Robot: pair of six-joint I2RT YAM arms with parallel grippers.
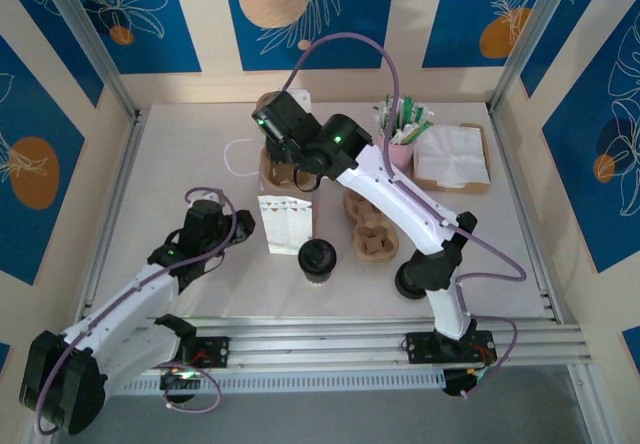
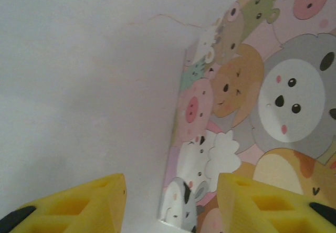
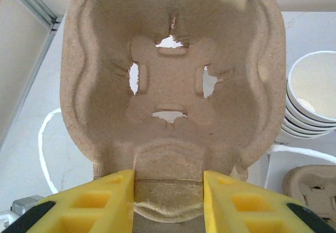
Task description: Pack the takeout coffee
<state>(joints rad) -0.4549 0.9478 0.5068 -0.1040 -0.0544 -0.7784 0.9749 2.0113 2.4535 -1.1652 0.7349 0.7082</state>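
Observation:
One takeout coffee (image 1: 317, 259) with a round black lid stands upright in the table's front middle, untouched by either gripper. Just to its left stands a paper bag (image 1: 283, 222), printed with cartoon animals (image 2: 247, 107). My left gripper (image 1: 238, 226) is low beside the bag, open, with the bag's near edge just beyond its yellow fingers (image 2: 170, 191). My right gripper (image 1: 272, 149) reaches to the back left. It is shut (image 3: 169, 183) on the narrow neck of a brown pulp cup carrier (image 3: 173, 86), fingers pressing both sides.
A second pulp carrier (image 1: 370, 229) lies right of the coffee, under the right arm. A stack of lidless white paper cups (image 3: 312, 102) stands by the held carrier. At the back right are a pink cup of stirrers (image 1: 403, 129) and a napkin tray (image 1: 452, 159).

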